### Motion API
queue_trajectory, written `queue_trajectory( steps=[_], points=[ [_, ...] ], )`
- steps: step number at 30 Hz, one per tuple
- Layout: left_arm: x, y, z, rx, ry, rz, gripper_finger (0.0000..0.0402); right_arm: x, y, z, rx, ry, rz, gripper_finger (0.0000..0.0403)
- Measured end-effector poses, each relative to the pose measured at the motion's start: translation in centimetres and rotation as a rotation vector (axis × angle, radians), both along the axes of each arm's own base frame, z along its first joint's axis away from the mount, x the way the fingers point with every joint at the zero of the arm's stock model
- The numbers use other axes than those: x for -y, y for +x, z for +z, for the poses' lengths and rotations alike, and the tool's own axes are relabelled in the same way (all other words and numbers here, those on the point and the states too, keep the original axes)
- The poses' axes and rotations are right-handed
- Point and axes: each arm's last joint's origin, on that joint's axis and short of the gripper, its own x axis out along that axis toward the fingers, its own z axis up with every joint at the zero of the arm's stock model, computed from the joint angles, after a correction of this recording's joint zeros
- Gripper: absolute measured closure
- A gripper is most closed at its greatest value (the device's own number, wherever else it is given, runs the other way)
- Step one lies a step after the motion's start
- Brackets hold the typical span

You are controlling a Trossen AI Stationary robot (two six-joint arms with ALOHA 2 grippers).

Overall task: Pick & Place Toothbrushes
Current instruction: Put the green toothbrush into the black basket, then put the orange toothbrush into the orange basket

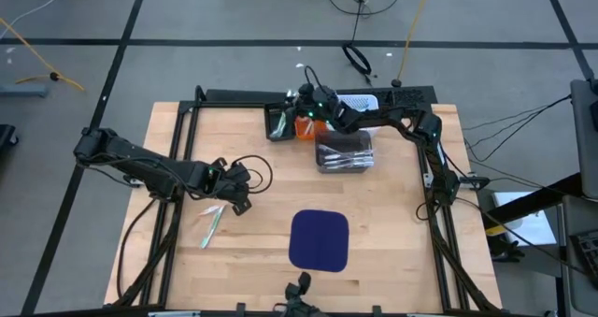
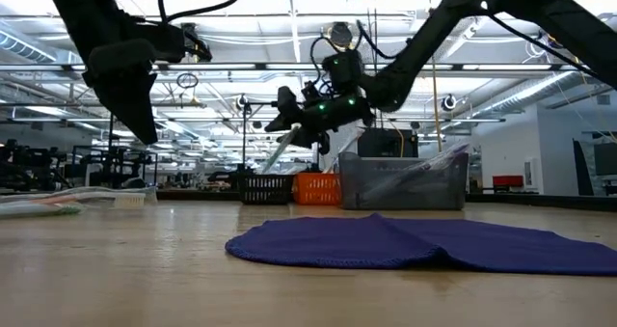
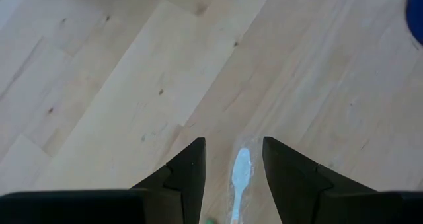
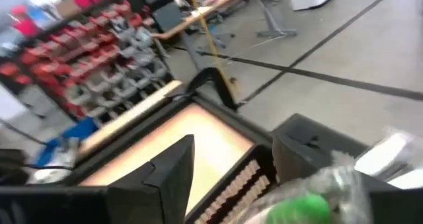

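- High view: left claw (image 1: 235,197) beside toothbrushes (image 1: 211,223) lying on the bench (image 1: 392,233); right claw (image 1: 297,107) over the black basket (image 1: 278,124).
- Low view: right claw (image 2: 286,115) part open, wrapped toothbrush (image 2: 274,153) released.
- Left wrist view: fingers (image 3: 188,168) apart, straddling a toothbrush (image 3: 239,178).

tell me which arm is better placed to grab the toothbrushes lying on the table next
Left. Its end effector hangs just above the loose toothbrushes, fingers open, one brush showing between them in its wrist view. The right end effector is far off over the small bins and has just released a wrapped brush.
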Motion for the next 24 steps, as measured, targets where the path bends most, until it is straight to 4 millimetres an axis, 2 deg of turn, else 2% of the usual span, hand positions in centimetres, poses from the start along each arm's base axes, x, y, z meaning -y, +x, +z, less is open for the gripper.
queue_trajectory(
  steps=[4,11,16,24],
  points=[
    [0.0,0.0,0.0,-0.001,0.001,-0.001,0.0249,0.8,0.9,2.0,-0.050,-0.071,-0.058,0.0205],
    [0.0,0.0,0.0,-0.001,0.001,-0.002,0.0249,1.9,1.7,5.1,-0.027,-0.139,-0.074,0.0206],
    [0.0,0.0,0.0,-0.002,0.002,-0.005,0.0250,2.2,1.5,4.7,-0.092,-0.118,-0.053,0.0206],
    [0.0,0.0,0.0,-0.005,0.006,-0.014,0.0250,0.0,1.4,5.3,-0.194,-0.079,0.228,0.0206]
  ],
)
